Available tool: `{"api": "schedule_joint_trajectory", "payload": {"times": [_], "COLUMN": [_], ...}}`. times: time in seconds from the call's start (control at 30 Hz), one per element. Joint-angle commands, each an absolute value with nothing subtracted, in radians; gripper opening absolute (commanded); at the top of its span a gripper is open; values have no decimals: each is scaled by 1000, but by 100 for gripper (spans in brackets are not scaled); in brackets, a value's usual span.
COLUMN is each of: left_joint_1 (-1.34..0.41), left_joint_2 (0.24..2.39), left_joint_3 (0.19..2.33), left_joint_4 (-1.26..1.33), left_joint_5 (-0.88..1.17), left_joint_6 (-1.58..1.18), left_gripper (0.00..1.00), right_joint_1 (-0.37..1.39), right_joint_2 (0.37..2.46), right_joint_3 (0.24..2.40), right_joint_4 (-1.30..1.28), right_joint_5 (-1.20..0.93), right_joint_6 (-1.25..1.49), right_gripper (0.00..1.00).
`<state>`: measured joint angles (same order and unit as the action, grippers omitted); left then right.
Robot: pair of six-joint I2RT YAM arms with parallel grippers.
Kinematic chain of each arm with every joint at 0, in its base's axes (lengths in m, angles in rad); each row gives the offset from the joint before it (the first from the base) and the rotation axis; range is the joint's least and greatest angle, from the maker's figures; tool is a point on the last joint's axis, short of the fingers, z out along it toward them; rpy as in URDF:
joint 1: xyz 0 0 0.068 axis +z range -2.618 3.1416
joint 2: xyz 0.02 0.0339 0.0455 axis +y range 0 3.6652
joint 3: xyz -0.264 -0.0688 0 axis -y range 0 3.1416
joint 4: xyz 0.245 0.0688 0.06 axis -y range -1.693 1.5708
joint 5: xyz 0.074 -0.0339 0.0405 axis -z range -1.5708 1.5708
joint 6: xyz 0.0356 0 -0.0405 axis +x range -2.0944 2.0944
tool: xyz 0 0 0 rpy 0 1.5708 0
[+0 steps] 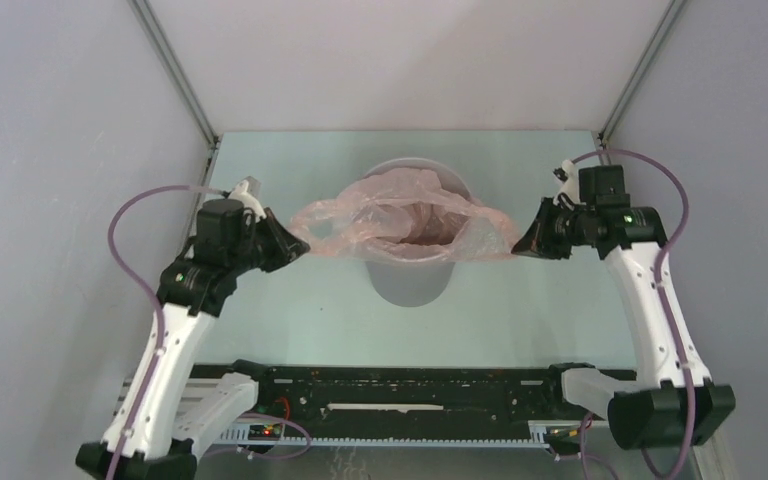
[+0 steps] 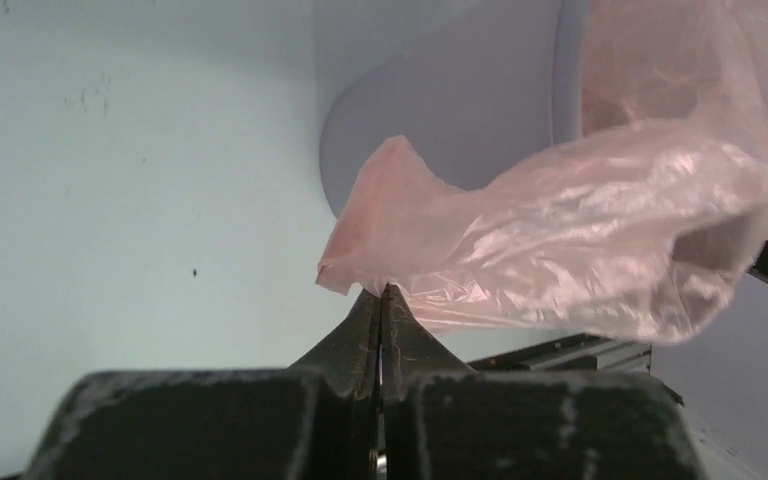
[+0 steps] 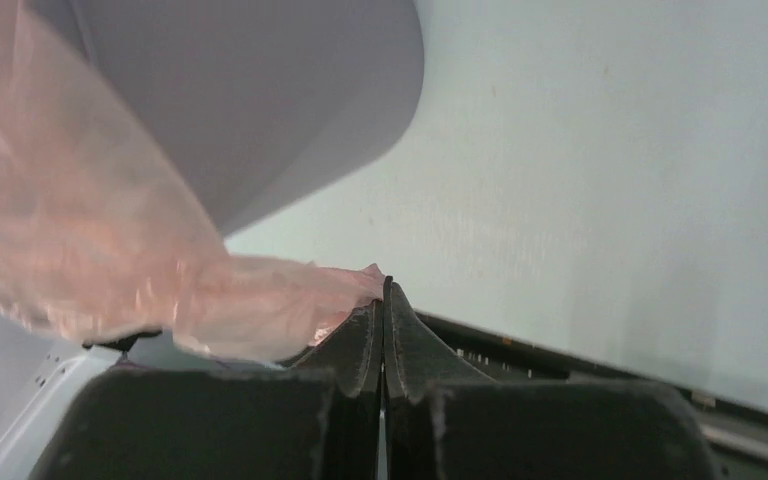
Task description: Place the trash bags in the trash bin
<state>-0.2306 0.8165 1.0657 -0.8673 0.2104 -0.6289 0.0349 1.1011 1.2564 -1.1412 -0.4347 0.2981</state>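
On a pale green table (image 1: 310, 320), a round grey trash bin (image 1: 410, 285) sits near the middle. A thin, wrinkled, pale-pink trash bag (image 1: 400, 225) is stretched across the bin's open top and sags into its mouth. Its two ends reach past the rim on either side. The left gripper (image 1: 300, 243), just left of the bin, has its fingers pressed together on the bag's left end. The right gripper (image 1: 520, 243), just right of the bin, pinches the other end the same way. Both wrist views show pink film caught between closed fingertips.
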Motion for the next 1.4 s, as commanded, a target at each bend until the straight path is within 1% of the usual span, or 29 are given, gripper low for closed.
{"api": "schedule_joint_trajectory", "payload": {"times": [0.0, 0.1, 0.13, 0.17, 0.2, 0.23, 0.3, 0.33, 0.4, 0.5, 0.57, 0.7, 0.8, 0.9, 0.97, 1.03, 1.1, 1.13, 1.2, 1.23, 1.3, 1.37], "left_joint_1": [-225, -224, -224, -224, -224, -224, -224, -224, -225, -224, -225, -224, -224, -224, -224, -226, -229, -235, -270, -304, -376, -431], "left_joint_2": [948, 1045, 1061, 1072, 1074, 1069, 1042, 1027, 996, 942, 897, 796, 733, 706, 704, 711, 733, 754, 800, 819, 841, 846], "left_joint_3": [1056, 1107, 1115, 1122, 1130, 1133, 1140, 1147, 1170, 1203, 1204, 1194, 1196, 1203, 1191, 1156, 1115, 1113, 1138, 1155, 1173, 1167], "left_joint_4": [-649, -630, -630, -637, -648, -658, -677, -693, -729, -771, -768, -791, -784, -719, -658, -567, -461, -438, -469, -514, -577, -607], "left_joint_5": [186, 227, 231, 235, 233, 229, 225, 219, 223, 234, 245, 184, 134, 133, 134, 205, 339, 391, 422, 419, 334, 266], "left_joint_6": [-632, -613, -608, -597, -590, -585, -570, -566, -557, -547, -530, -461, -436, -410, -397, -358, -308, -277, -191, -135, -22, 77], "left_gripper": [0, 2, 4, 7, 11, 18, 37, 43, 52, 69, 78, 87, 94, 99, 100, 98, 96, 96, 95, 95, 96, 97], "right_joint_1": [33, 34, 35, 37, 42, 47, 55, 59, 65, 80, 96, 163, 253, 339, 382, 408, 443, 467, 510, 527, 548, 568], "right_joint_2": [1213, 1274, 1277, 1272, 1259, 1242, 1199, 1178, 1143, 1103, 1073, 1002, 963, 974, 1002, 1040, 1078, 1093, 1121, 1139, 1165, 1199], "right_joint_3": [1264, 1281, 1283, 1283, 1283, 1283, 1291, 1299, 1327, 1367, 1390, 1418, 1415, 1417, 1431, 1455, 1476, 1483, 1489, 1489, 1495, 1511], "right_joint_4": [-909, -896, -903, -910, -915, -923, -948, -964, -997, -1048, -1065, -1048, -973, -900, -860, -839, -833, -832, -829, -825, -816, -814], "right_joint_5": [-448, -458, -460, -461, -460, -452, -426, -409, -392, -367, -349, -273, -219, -168, -137, -118, -97, -80, -31, -14, -1, 51], "right_joint_6": [306, 292, 286, 279, 272, 264, 250, 245, 235, 224, 214, 178, 96, 17, -23, -72, -124, -151, -197, -214, -224, -212], "right_gripper": [0, 0, 2, 5, 10, 16, 29, 35, 46, 57, 61, 70, 78, 80, 80, 78, 75, 74, 73, 72, 71, 65]}}
